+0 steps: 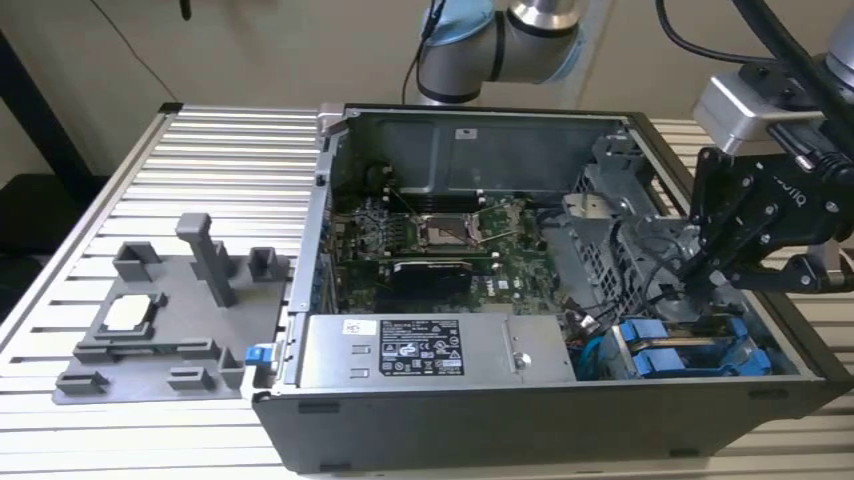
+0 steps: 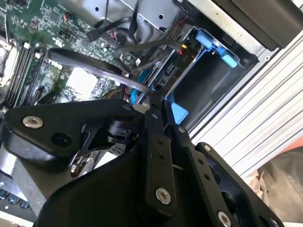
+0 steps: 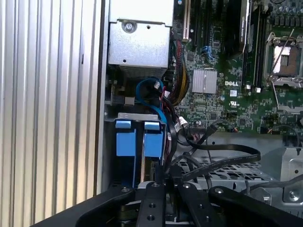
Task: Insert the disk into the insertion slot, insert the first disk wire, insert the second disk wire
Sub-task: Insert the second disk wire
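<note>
My black gripper reaches into the open computer case at the exterior view's right, just above the drive cage. Its fingers stand close together on the end of a black flat disk wire, which loops away over the board. In the first wrist view the same wire runs to my gripper. The disk's bright blue bracket sits in the insertion slot directly beneath the gripper. The disk's silver body is hidden.
A silver labelled power-supply box lies at the case's front, beside the cage. The green motherboard fills the middle. Loose black and blue cables crowd the cage. A grey fixture with posts stands on the ribbed table at the exterior view's left.
</note>
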